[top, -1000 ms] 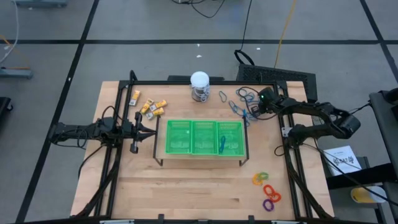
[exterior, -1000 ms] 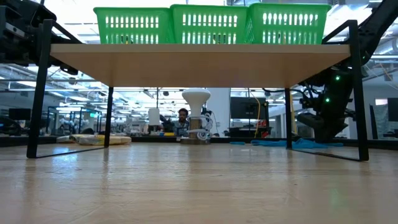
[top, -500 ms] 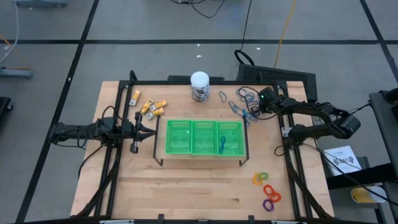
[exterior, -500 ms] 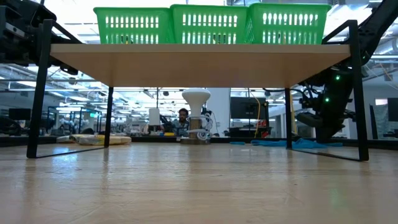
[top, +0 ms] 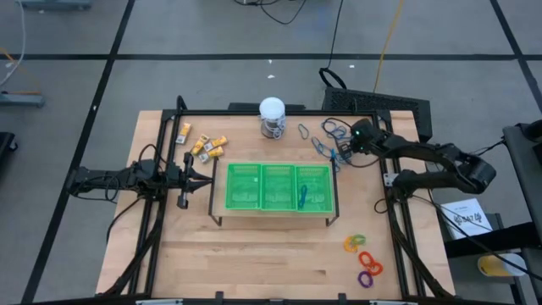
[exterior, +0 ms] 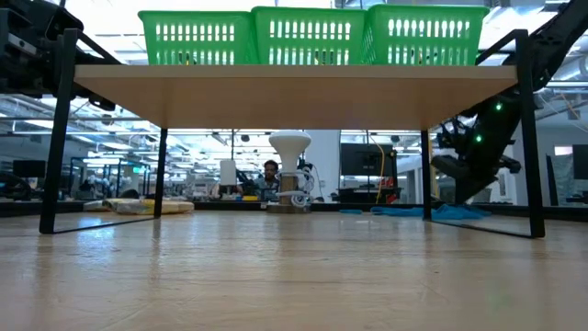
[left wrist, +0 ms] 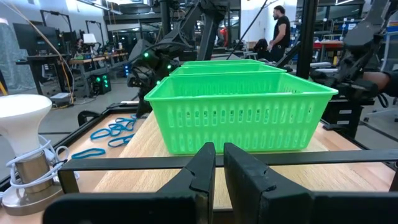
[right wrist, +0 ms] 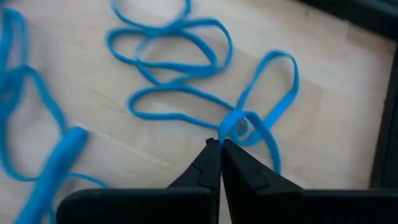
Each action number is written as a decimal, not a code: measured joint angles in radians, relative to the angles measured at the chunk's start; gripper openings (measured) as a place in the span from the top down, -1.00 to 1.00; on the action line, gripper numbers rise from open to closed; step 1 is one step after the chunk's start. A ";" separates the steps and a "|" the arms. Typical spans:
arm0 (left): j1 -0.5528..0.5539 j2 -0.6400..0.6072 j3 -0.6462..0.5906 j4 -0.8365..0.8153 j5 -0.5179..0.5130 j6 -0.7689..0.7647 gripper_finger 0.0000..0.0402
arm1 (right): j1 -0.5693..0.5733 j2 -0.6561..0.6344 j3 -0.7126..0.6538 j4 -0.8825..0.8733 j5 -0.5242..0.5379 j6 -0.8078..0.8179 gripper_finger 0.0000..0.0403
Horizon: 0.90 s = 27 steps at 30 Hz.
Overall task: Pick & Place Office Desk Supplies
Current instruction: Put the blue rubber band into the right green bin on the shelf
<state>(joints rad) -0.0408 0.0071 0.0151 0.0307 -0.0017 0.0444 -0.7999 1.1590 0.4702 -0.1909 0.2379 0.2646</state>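
Observation:
Blue loops [top: 330, 129] lie scattered on the table's far right, beside the raised shelf that carries the green tray [top: 277, 186]. My right gripper [top: 340, 154] slants down over them and is shut on one blue loop [right wrist: 261, 93]. One blue piece [top: 302, 196] lies in the tray's right compartment. Yellow-and-white pieces [top: 203, 146] rest on the table at the far left. Orange, purple and green rings [top: 362, 258] lie at the near right. My left gripper [left wrist: 219, 149] waits slightly open and level at the left of the shelf [top: 203, 174], holding nothing. My right gripper pinches the blue loop between its two fingertips, where the band crosses over itself [right wrist: 235, 123]. The fingers come slanting down from the table's right side. The loop's free end [right wrist: 283, 65] spreads away over the wood; whether it is lifted clear, I cannot tell.
A white-topped lamp stands at the far middle. The shelf's black legs [exterior: 525, 138] and the black frame rails [top: 254, 112] border the working room. Other blue loops [right wrist: 180, 43] lie close to the held one.
My right gripper has risen a little over the blue loops and tipped slightly less steeply. My left arm has kept still.

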 joint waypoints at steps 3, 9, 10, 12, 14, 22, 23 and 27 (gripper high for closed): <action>0.000 0.000 0.000 0.000 0.000 0.000 0.78 | 0.027 -0.058 0.000 0.000 0.000 0.000 1.00; 0.000 0.000 0.000 0.000 0.000 0.000 0.78 | 0.096 -0.181 0.000 0.000 -0.003 0.010 1.00; 0.000 0.000 0.000 0.000 0.000 0.000 0.78 | 0.110 -0.201 0.000 0.000 -0.003 0.011 1.00; 0.000 0.000 0.000 0.000 0.000 0.000 0.78 | 0.138 -0.238 0.000 0.000 -0.003 0.018 1.00; 0.000 0.000 0.000 0.000 0.000 0.000 0.78 | 0.167 -0.272 0.000 0.000 -0.003 0.032 1.00; 0.000 0.000 0.000 0.000 0.000 0.000 0.78 | 0.295 -0.359 -0.001 0.063 -0.006 0.037 1.00; 0.000 0.000 0.000 0.000 0.000 0.000 0.78 | 0.312 -0.365 -0.001 0.081 -0.006 0.033 1.00; 0.000 0.000 0.000 0.000 0.000 0.000 0.78 | 0.374 -0.377 -0.001 0.157 -0.006 -0.003 1.00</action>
<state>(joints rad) -0.0408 0.0071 0.0151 0.0304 -0.0017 0.0444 -0.4262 0.7821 0.4690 -0.0335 0.2314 0.2612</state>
